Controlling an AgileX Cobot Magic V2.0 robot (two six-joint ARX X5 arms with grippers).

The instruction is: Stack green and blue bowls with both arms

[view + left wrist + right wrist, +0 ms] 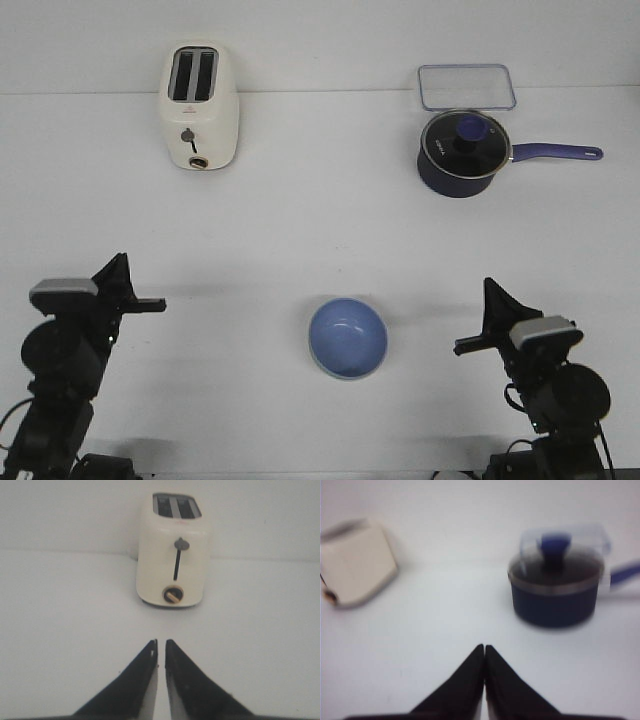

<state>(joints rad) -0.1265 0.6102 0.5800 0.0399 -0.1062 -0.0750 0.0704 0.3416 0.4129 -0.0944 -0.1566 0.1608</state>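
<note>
The periwinkle blue bowl (347, 338) stands upright on the white table, near the front and midway between my arms. No separate green bowl shows in any view. My left gripper (120, 264) is moving in the air at the front left, well apart from the bowl. In the left wrist view it (161, 642) is empty, with only a thin slit between the jaws. My right gripper (490, 287) is moving in the air at the front right, also apart from the bowl. In the right wrist view it (484, 647) is shut and empty. Neither wrist view shows a bowl.
A cream toaster (198, 107) stands at the back left, straight ahead of the left gripper (172, 555). A dark blue saucepan with a glass lid (460, 152) stands at the back right, its handle pointing right. A clear plastic container (467, 87) lies behind it.
</note>
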